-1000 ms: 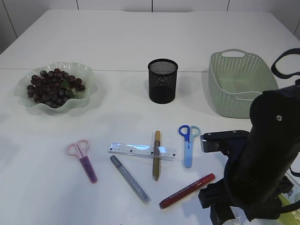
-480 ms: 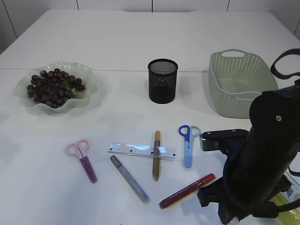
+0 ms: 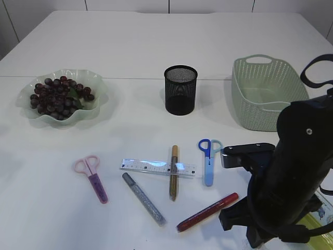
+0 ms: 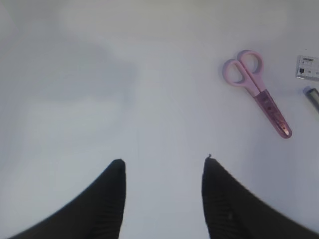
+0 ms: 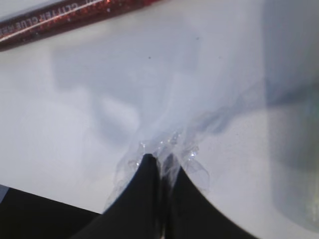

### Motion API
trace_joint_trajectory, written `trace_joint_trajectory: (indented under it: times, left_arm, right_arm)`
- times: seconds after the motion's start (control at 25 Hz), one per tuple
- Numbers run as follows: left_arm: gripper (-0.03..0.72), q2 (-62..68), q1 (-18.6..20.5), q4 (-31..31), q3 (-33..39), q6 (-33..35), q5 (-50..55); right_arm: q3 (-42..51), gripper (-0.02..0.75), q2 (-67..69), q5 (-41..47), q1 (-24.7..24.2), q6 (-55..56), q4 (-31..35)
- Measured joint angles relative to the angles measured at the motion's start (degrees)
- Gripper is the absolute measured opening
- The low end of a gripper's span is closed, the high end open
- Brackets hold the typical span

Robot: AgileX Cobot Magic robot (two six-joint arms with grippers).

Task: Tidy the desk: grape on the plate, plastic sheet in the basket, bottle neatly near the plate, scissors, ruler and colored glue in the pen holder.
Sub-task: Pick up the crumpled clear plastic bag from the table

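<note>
The crinkled clear plastic sheet [image 5: 164, 149] is being pinched by the right gripper [image 5: 162, 162]. It is best lifted slowly toward the pale green basket [image 3: 268, 94]. The left gripper [image 4: 162, 167] is being held half open, empty

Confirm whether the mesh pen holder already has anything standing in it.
No, the pen holder looks empty; scissors, ruler and glue sticks lie on the table.

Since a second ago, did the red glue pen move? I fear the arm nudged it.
No. The red glue pen keeps its place and slant beside the blue scissors.
</note>
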Motion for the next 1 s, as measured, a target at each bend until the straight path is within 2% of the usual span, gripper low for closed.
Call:
trace_joint_trajectory:
  times: [0.44,0.64,0.76,1.0]
  left_arm:
    - [0.362,0.0,0.0,-0.1,0.0,0.0,0.0]
    - [0.363,0.0,0.0,-0.1,0.0,0.0,0.0]
    - [0.363,0.0,0.0,-0.1,0.0,0.0,0.0]
    - [0.363,0.0,0.0,-0.1,0.0,0.0,0.0]
  right_arm:
    - [-1.9,0.015,-3.9,1.1,0.0,-4.4,4.4]
    - [-8.0,0.015,-9.2,4.3,-0.3,-4.9,1.3]
    - [-12.7,0.015,-10.7,5.8,-2.9,-5.1,-1.1]
    - [-21.7,0.015,-11.0,4.9,-14.2,-5.1,-4.4]
